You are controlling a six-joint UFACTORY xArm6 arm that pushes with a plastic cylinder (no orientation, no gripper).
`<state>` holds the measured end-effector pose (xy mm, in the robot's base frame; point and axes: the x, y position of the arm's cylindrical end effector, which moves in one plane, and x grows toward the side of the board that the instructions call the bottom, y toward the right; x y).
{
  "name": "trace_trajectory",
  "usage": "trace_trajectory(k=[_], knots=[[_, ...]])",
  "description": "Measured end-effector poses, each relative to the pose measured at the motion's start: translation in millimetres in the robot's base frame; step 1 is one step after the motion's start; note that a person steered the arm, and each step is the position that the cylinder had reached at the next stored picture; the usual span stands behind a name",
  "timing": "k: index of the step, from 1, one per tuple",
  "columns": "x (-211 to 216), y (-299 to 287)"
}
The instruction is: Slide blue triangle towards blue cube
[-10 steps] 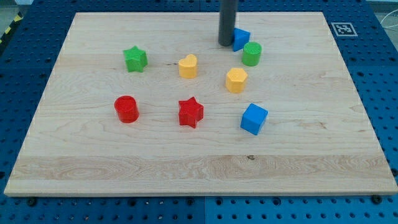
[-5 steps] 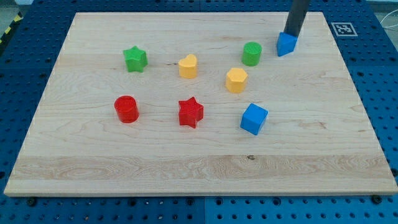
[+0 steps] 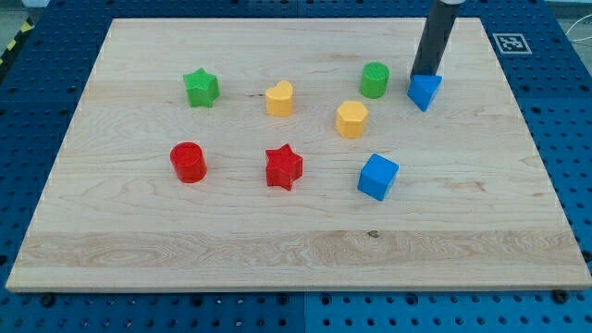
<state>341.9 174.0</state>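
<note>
The blue triangle (image 3: pixel 425 91) lies on the wooden board at the upper right, to the right of the green cylinder (image 3: pixel 374 80). My tip (image 3: pixel 425 74) touches the triangle's top edge, just above it in the view. The blue cube (image 3: pixel 377 177) sits lower, toward the view's bottom and a little left of the triangle, with bare board between them.
A yellow hexagon block (image 3: pixel 351 119) lies left of the line between triangle and cube. A yellow heart (image 3: pixel 279 98), green star (image 3: pixel 201 88), red star (image 3: pixel 283 167) and red cylinder (image 3: pixel 188 162) lie farther left. The board's right edge (image 3: pixel 527 120) is near.
My tip carried the blue triangle from left of the green cylinder around to its right, then pushed it down the view toward the blue cube. The other blocks stayed put.
</note>
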Motion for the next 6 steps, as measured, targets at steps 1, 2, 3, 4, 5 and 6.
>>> trace_trajectory(k=[1,2,3,4,5,6], knots=[[24,0],[51,0],[77,0],[99,-3],[111,-18],[114,-31]])
